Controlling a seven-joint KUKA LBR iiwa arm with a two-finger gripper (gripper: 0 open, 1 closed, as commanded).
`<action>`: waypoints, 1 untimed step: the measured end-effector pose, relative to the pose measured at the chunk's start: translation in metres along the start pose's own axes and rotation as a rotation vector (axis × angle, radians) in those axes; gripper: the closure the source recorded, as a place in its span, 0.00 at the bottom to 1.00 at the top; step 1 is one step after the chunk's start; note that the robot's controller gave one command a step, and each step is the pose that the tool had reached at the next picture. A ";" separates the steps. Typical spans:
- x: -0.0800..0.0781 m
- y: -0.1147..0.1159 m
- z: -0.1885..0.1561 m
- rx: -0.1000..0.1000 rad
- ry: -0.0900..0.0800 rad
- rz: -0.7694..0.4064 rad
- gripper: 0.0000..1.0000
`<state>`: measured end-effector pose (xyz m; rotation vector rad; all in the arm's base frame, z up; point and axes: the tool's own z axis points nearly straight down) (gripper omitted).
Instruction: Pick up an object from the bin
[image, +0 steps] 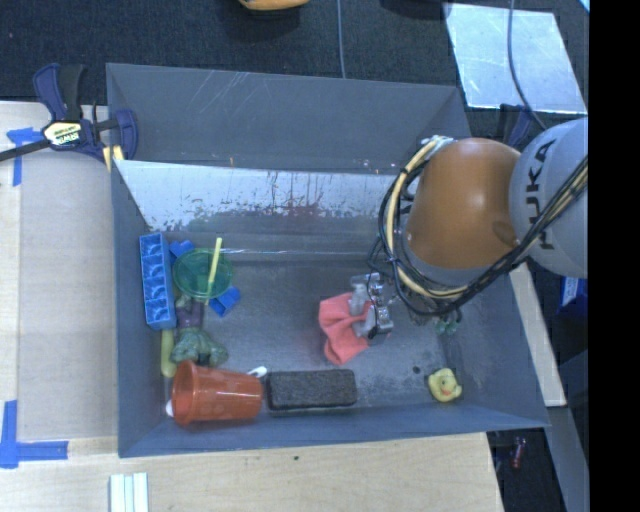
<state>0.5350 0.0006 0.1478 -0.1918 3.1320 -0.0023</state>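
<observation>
Fingers (378, 312) set against the right edge of a crumpled pink cloth (340, 330). Cannot tell whether spread or closed, nor whether clamped on any fabric.

Gripper (374, 308) positioned right of frame centre, low over the floor of the grey bin (300, 200), directly beneath the orange wrist cover (465, 205) and looped cables (395, 225).

Pink cloth located on the bin floor, centre of frame and slightly right, bunched up, with its upper right corner touching the gripper.

Just below the cloth, along the lower wall: dark rectangular sponge (312, 389), lying flat. Immediately left of the sponge: red cup (215, 393), lying on its side.

Lower right corner: small yellow duck (444, 384), apart from the gripper.

Left side of the bin, well apart from the gripper: heap consisting of a blue ridged tray (155, 280), a green lid (203, 272) with a yellow straw (215, 262), and a grey-green figure (195, 345).
</observation>
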 end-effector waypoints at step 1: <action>0.015 -0.006 -0.075 0.000 0.003 0.013 1.00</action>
